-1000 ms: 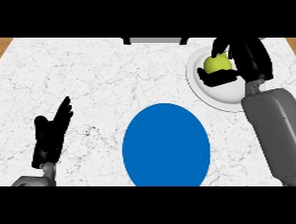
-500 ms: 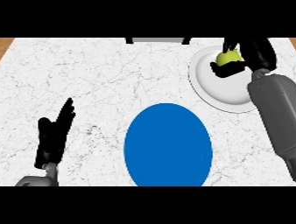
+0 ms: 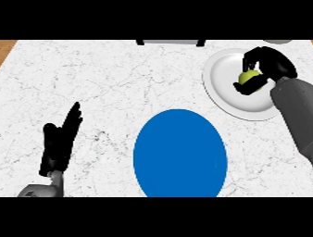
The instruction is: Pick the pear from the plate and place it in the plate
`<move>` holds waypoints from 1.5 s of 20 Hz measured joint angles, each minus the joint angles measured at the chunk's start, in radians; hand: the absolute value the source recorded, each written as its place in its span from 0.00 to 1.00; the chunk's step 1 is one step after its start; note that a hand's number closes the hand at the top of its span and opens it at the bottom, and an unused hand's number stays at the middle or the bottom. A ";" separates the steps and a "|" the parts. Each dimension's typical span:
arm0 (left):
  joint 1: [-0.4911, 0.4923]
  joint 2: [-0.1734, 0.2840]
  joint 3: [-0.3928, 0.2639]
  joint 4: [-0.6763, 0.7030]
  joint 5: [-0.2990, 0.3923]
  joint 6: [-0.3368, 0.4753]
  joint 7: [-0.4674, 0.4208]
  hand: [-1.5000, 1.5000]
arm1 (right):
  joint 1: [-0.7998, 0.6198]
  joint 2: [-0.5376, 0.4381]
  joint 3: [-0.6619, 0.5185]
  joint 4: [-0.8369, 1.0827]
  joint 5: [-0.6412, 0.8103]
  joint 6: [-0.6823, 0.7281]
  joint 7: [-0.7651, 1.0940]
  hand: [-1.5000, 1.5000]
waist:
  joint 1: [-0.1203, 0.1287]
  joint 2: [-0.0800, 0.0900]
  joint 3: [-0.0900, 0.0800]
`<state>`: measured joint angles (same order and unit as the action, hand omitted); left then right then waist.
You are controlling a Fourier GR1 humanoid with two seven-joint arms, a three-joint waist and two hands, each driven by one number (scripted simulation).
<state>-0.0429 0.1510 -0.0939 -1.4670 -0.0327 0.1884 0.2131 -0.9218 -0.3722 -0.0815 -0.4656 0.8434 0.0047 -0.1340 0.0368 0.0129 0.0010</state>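
Now the right hand [image 3: 267, 69] has its fingers curled round the pear [image 3: 247, 76], as it already had a moment ago over the white plate [image 3: 222, 88]. The yellow-green fruit shows just a sliver between the black fingers, and the grey forearm has moved off to the right. Whether the pear rests on the white plate or has come clear of it I cannot tell; it shows over that plate's middle, toward the far side. To my eye the grasp is made, so the pick is more or less settled and the release is what remains.

The blue plate [image 3: 179, 152] lies nearer the robot than the white plate and off to its left, close by but not touching it, and nothing is on it. The white plate looks like the place the pear is meant for.

The left hand [image 3: 60, 143] is far to the left of the white plate, near the counter's front edge, resting with fingers straight and holding nothing.

Counting up: one pear, two plates, two hands. A dark object [image 3: 171, 42] sits at the marble counter [image 3: 84, 83] back edge, too cut off to name.
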 measured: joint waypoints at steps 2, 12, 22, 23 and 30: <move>-0.011 -0.001 0.003 0.005 -0.001 -0.002 0.003 0.50 | -0.022 -0.009 0.000 0.061 0.005 0.037 -0.013 0.00 | 0.001 0.001 0.000; -0.015 0.000 0.010 -0.016 -0.003 -0.005 0.028 0.50 | -0.065 -0.059 -0.124 0.169 -0.122 0.141 -0.310 0.00 | 0.002 0.003 0.002; -0.011 -0.005 0.016 -0.015 -0.007 -0.005 0.026 0.50 | -0.054 -0.126 -0.363 0.233 -0.380 0.333 -0.442 0.00 | -0.005 0.001 0.001; -0.021 -0.004 0.018 -0.009 -0.008 -0.008 0.030 0.50 | -0.044 -0.129 -0.368 0.240 -0.388 0.347 -0.459 0.00 | -0.004 0.001 0.001; -0.019 -0.021 0.014 0.006 -0.022 -0.002 0.009 0.50 | -0.016 -0.157 -0.384 0.269 -0.414 0.423 -0.531 0.00 | 0.004 0.004 0.002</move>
<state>-0.0616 0.1303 -0.0799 -1.4614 -0.0551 0.1865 0.2220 -0.9382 -0.5291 -0.4658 -0.1967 0.4290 0.4273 -0.6649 0.0405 0.0169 0.0027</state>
